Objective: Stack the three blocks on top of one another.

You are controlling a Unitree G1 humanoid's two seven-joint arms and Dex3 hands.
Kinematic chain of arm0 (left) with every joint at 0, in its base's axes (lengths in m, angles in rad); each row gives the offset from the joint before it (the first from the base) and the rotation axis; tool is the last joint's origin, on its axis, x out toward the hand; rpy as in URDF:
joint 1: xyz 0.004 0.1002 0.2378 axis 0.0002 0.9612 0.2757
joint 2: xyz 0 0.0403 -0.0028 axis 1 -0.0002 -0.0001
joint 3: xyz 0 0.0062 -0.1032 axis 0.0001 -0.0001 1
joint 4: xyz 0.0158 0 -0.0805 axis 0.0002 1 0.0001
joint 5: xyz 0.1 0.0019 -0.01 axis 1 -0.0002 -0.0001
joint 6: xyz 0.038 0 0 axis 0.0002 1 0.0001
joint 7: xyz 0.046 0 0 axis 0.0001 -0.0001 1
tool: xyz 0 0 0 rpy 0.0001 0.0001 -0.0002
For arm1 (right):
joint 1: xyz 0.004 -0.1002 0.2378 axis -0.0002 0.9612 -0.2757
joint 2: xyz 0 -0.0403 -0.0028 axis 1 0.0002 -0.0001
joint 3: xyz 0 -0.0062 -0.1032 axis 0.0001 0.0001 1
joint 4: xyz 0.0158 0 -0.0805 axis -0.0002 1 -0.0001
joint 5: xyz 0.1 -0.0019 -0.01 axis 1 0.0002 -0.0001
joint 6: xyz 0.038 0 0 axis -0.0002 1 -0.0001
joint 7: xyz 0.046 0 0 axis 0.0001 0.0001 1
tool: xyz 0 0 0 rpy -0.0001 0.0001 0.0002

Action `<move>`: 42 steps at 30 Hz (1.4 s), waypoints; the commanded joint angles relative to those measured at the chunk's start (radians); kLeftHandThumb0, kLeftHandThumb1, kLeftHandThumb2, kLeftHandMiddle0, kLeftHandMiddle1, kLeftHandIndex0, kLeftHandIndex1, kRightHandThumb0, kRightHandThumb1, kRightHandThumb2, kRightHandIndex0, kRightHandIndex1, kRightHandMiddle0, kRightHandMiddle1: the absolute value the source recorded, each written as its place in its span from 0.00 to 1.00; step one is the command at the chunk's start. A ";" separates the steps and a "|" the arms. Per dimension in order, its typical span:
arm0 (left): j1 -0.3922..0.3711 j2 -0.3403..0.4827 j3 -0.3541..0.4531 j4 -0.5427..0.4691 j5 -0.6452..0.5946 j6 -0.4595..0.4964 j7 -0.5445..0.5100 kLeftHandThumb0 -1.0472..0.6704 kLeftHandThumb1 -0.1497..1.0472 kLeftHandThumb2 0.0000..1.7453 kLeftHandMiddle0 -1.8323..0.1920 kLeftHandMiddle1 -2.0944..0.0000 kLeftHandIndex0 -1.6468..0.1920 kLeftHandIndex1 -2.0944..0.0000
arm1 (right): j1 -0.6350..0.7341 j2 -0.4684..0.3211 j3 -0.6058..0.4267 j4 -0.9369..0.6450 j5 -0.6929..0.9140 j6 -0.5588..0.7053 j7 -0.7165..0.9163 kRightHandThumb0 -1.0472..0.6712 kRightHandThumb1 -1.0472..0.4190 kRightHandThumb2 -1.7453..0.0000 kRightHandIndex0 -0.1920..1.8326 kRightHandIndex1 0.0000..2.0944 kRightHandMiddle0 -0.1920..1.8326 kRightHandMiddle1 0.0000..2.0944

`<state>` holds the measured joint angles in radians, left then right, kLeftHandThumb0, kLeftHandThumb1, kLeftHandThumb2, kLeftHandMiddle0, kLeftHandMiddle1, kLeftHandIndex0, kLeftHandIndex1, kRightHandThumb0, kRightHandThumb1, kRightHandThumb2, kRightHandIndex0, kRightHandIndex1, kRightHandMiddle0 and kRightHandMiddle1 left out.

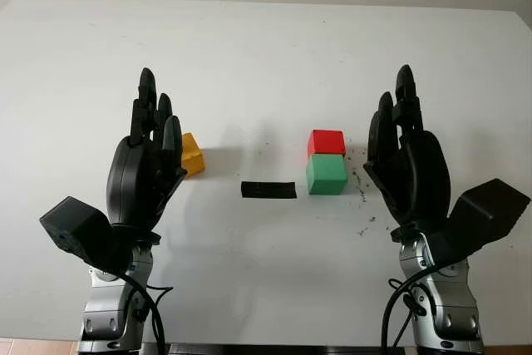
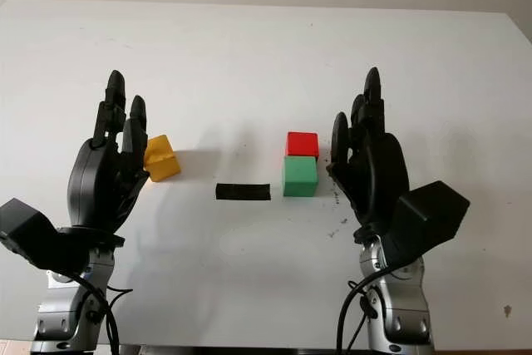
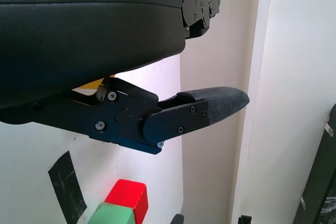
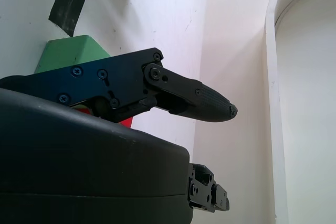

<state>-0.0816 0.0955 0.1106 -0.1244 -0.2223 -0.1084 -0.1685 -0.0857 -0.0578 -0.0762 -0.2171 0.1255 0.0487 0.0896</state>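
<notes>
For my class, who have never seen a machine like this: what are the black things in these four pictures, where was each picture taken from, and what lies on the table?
The black shapes are the two three-fingered hands of a humanoid robot. Two pictures come from a stereo camera on its head, looking down at a white table. There the left hand and the right hand are raised over the table, both open and holding nothing. The other two pictures come from cameras at each wrist, so each hand's own shell and fingers appear very close and turned.

On the table lie three blocks: a yellow block beside the left hand, tilted, and a red block touching a green block, the green one nearer the robot. A strip of black tape lies between the hands. Nothing is stacked yet.
</notes>
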 commanded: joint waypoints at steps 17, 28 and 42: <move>0.000 0.001 0.001 -0.016 0.012 -0.002 0.007 0.25 1.00 0.36 1.00 0.98 1.00 0.99 | -0.157 -0.200 -0.070 0.072 -0.067 -0.059 0.079 0.33 0.00 0.78 0.02 0.02 0.09 0.04; -0.001 -0.002 0.003 -0.012 0.013 -0.005 0.009 0.25 1.00 0.36 0.99 0.97 1.00 0.98 | -0.677 -0.740 0.079 0.479 -0.472 -0.396 0.309 0.31 0.18 0.98 0.12 0.06 0.27 0.14; -0.011 -0.002 0.001 0.001 0.017 -0.016 0.005 0.25 1.00 0.36 0.99 0.98 1.00 0.98 | -0.999 -0.860 0.362 0.738 -0.840 -0.856 0.342 0.31 0.18 0.97 0.12 0.03 0.26 0.10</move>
<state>-0.0862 0.0899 0.1111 -0.1220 -0.2099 -0.1146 -0.1589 -1.0484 -0.8950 0.2689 0.5064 -0.7009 -0.7815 0.4316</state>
